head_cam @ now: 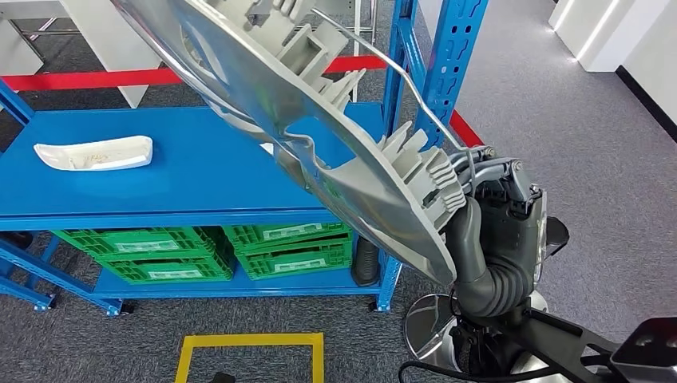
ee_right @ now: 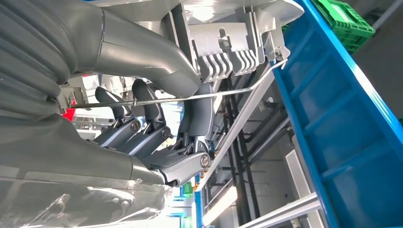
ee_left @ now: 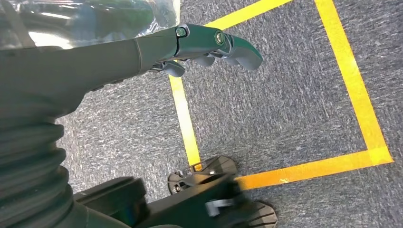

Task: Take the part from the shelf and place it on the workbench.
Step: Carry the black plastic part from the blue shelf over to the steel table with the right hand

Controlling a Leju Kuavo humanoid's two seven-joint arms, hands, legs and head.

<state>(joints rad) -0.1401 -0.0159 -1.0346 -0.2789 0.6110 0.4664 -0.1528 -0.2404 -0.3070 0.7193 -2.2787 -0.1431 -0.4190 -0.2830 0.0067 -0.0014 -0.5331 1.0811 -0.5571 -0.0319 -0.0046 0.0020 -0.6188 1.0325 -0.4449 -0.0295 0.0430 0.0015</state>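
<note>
Gripping the lower ribbed end of the part (head_cam: 319, 136), the right hand (head_cam: 487, 231) holds this large, stiff, probably light plastic shell slanting up above the blue shelf (head_cam: 199, 171), while the left hand (ee_left: 209, 47) hangs empty, fingers loosely extended.

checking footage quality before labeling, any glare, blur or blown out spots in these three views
Head view: sharp, with bright sheen along the large grey part in the right hand. Left wrist view: the left hand is sharp, dark robot parts at the bottom edge are blurred, glare on plastic wrap. Right wrist view: background lights blown out.
</note>
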